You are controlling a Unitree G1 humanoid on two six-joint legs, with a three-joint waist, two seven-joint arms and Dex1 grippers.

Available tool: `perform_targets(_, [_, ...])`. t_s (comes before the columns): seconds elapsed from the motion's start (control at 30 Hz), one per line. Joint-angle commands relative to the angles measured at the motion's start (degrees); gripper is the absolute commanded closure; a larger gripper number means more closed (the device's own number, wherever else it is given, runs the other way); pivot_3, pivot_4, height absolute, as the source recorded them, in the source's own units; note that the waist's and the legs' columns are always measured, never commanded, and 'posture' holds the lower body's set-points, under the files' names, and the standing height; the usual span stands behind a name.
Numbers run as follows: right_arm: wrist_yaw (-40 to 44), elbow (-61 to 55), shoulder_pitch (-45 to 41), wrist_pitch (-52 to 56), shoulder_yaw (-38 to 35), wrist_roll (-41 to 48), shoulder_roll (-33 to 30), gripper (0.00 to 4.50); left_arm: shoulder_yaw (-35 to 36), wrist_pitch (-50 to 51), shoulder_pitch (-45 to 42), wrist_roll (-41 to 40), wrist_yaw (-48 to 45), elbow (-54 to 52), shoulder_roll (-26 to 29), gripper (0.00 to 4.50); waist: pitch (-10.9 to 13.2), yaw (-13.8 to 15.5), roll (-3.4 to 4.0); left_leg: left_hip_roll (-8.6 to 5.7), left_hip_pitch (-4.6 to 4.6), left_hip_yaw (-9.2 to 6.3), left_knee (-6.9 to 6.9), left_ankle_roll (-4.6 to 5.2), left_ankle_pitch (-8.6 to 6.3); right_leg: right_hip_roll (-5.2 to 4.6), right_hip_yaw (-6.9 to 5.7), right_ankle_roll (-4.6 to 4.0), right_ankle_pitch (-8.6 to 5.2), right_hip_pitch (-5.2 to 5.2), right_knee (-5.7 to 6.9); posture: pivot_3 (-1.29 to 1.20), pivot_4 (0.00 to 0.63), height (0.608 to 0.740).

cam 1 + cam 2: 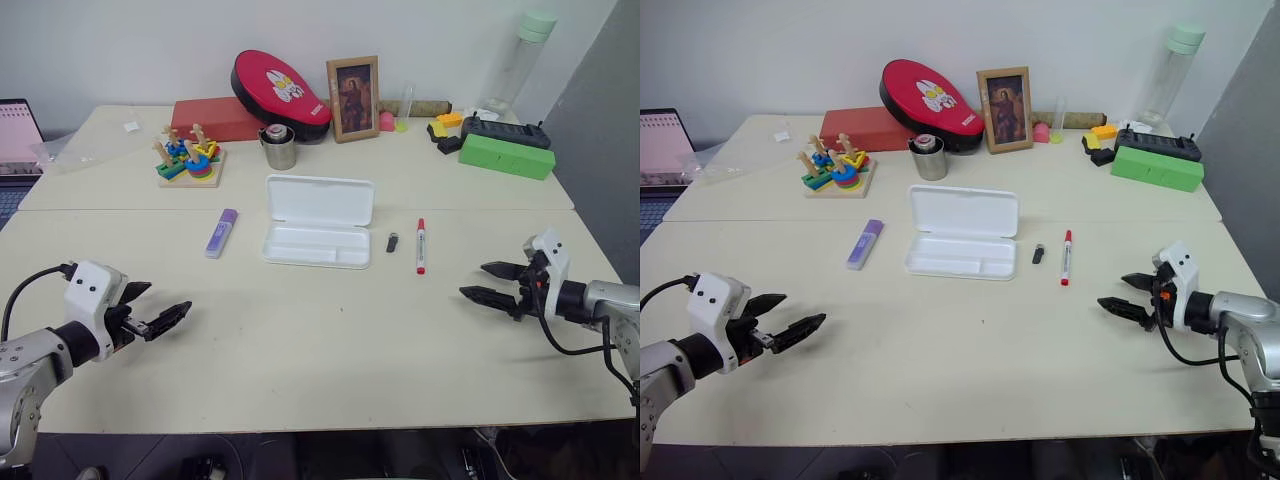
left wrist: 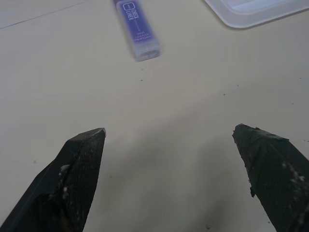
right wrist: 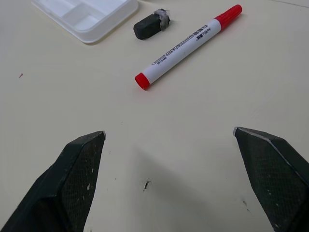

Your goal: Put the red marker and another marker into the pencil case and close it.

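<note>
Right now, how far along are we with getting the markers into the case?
Done: only that the pencil case lies open, with no marker in it. In hand: nothing; the left gripper and right gripper are both open above the table. Left: the red marker and purple marker lie beside the case; both go in, then the lid shuts.
</note>
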Motion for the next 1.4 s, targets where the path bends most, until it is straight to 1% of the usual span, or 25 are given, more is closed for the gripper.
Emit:
perform_targets(0.03, [-0.31, -2.51, 0.78, 0.09, -2.80, 0.82, -0.89, 0.04, 0.48, -1.13, -0.58, 0.48, -0.54, -0.15, 0.52, 0.00, 0.00, 0.00, 0.00, 0.00, 0.00, 0.00, 0.00, 0.00, 0.00, 0.00, 0.00, 0.00, 0.00, 0.00, 0.00, 0.00, 0.150, 0.740])
perform_targets(0.13, [-0.23, -3.50, 0.25, 0.66, -2.72, 1.28, -0.64, 0.04, 0.87, -0.49, -0.04, -0.02, -1.10, -0.19, 0.44, 0.00, 0.00, 0.00, 0.00, 0.00, 0.00, 0.00, 0.00, 0.00, 0.00, 0.00, 0.00, 0.01, 0.01, 0.01, 0.00, 0.00, 0.150, 0.740])
perform_targets(0.23, [1.81, -6.27, -3.78, 3.32, -2.30, 4.81, -0.37, 0.04, 0.45, -0.73, -0.18, 0.39, -1.33, -0.05, 0.35, 0.00, 0.00, -0.03, 0.00, 0.00, 0.00, 0.00, 0.00, 0.00, 0.00, 0.00, 0.00, 0.01, 0.01, 0.00, 0.02, 0.00, 0.150, 0.740])
perform_targets(0.3, [2.76, -7.16, -9.33, 4.35, 0.93, 5.56, 1.07, 0.04, -0.60, -1.04, -1.67, -0.45, -1.66, -1.30, -0.41, 0.00, 0.05, -0.43, 0.08, 0.00, 0.00, 0.01, 0.01, 0.00, 0.00, 0.00, 0.03, 0.05, 0.03, -0.01, 0.02, 0.00, 0.150, 0.740])
perform_targets(0.4, [5.35, -5.31, -18.50, 3.29, 9.37, 2.76, 5.22, 0.04, -2.92, -2.14, -6.52, -2.46, -1.14, -4.11, -3.03, 0.00, 0.06, -0.84, 0.10, 0.02, 0.03, 0.00, 0.06, 0.00, 0.01, 0.03, 0.00, 0.09, 0.07, -0.01, 0.07, 0.00, 0.150, 0.740])
perform_targets(0.5, [7.15, 2.47, -27.21, -1.77, 19.44, -5.05, 10.61, 0.04, -8.02, -2.75, -10.43, -2.83, -1.70, -8.27, -5.58, 0.00, -0.01, -0.88, -0.05, 0.04, 0.03, -0.04, 0.10, -0.01, 0.01, 0.05, -0.02, 0.12, 0.11, 0.05, 0.04, 0.00, 0.150, 0.740])
perform_targets(0.57, [8.39, 7.67, -31.12, -4.53, 23.58, -8.52, 13.63, 0.04, -10.24, -2.53, -12.29, -3.38, -1.91, -9.89, -6.53, 0.00, 0.00, -0.74, -0.05, 0.00, -0.01, -0.03, 0.10, -0.01, 0.01, 0.01, -0.02, -0.10, 0.25, 0.07, -0.01, 0.00, 0.150, 0.740])
perform_targets(0.63, [9.47, 13.63, -34.58, -8.00, 27.46, -12.19, 17.11, 0.04, -11.85, -1.79, -14.12, -4.73, -1.96, -11.56, -7.46, 0.00, 0.00, -0.49, -0.06, -0.01, -0.08, -0.04, 0.06, -0.01, 0.01, 0.01, -0.05, -0.10, 0.26, 0.01, 0.00, 0.00, 0.150, 0.740])
perform_targets(0.77, [9.92, 24.00, -38.89, -12.99, 31.25, -17.32, 22.98, 0.04, -14.92, -0.62, -15.85, -5.83, -1.41, -14.45, -8.81, 0.00, 0.01, -0.34, -0.04, 0.01, -0.08, -0.08, 0.02, -0.01, 0.01, 0.02, -0.09, -0.14, 0.26, -0.01, 0.05, 0.00, 0.150, 0.740])
perform_targets(0.93, [11.64, 31.63, -41.15, -15.95, 33.67, -21.76, 26.61, 0.04, -16.37, -0.38, -16.77, -5.89, 0.20, -15.88, -10.08, 0.00, 0.02, -0.27, -0.03, 0.01, -0.07, -0.09, 0.03, -0.01, 0.01, 0.02, -0.11, -0.14, 0.26, 0.01, 0.07, 0.00, 0.150, 0.740])
perform_targets(1.0, [11.30, 33.96, -41.72, -16.22, 34.78, -24.02, 27.69, 0.40, -15.99, -0.09, -17.23, -6.61, 0.96, -16.46, -10.70, 0.00, 0.02, -0.23, -0.03, 0.01, -0.06, -0.10, 0.06, -0.01, 0.01, 0.03, -0.12, -0.15, 0.26, 0.01, 0.10, 0.00, 0.150, 0.740])
perform_targets(1.03, [11.16, 34.52, -41.82, -16.37, 35.03, -24.84, 27.94, 0.51, -15.81, 0.00, -17.33, -6.94, 1.25, -16.71, -10.88, 0.00, 0.02, -0.21, -0.03, 0.01, -0.06, -0.10, 0.06, -0.01, 0.01, 0.03, -0.12, -0.14, 0.26, 0.01, 0.10, 0.00, 0.150, 0.740])
perform_targets(1.07, [10.64, 35.05, -41.87, -16.75, 35.38, -25.93, 28.29, 0.83, -15.28, 0.37, -17.65, -7.73, 1.69, -17.05, -11.16, 0.00, 0.02, -0.19, -0.03, 0.01, -0.06, -0.10, 0.08, -0.01, 0.01, 0.03, -0.11, -0.14, 0.26, 0.02, 0.10, 0.00, 0.150, 0.740])
perform_targets(1.2, [9.06, 35.67, -41.57, -17.62, 34.94, -28.18, 29.33, 1.77, -14.00, 1.36, -18.18, -9.64, 2.66, -17.74, -11.46, 0.00, 0.01, -0.10, -0.03, 0.01, -0.05, -0.12, 0.09, -0.01, 0.01, 0.04, -0.12, -0.14, 0.26, 0.06, 0.10, 0.00, 0.150, 0.740])
perform_targets(1.4, [7.86, 34.23, -40.87, -17.80, 33.78, -29.37, 29.95, 3.30, -14.76, 1.23, -19.97, -9.61, 2.78, -16.03, -11.22, 0.00, 0.01, -0.12, -0.03, 0.01, -0.03, -0.13, 0.10, -0.01, 0.01, 0.04, -0.13, -0.14, 0.26, 0.07, 0.11, 0.00, 0.150, 0.740])
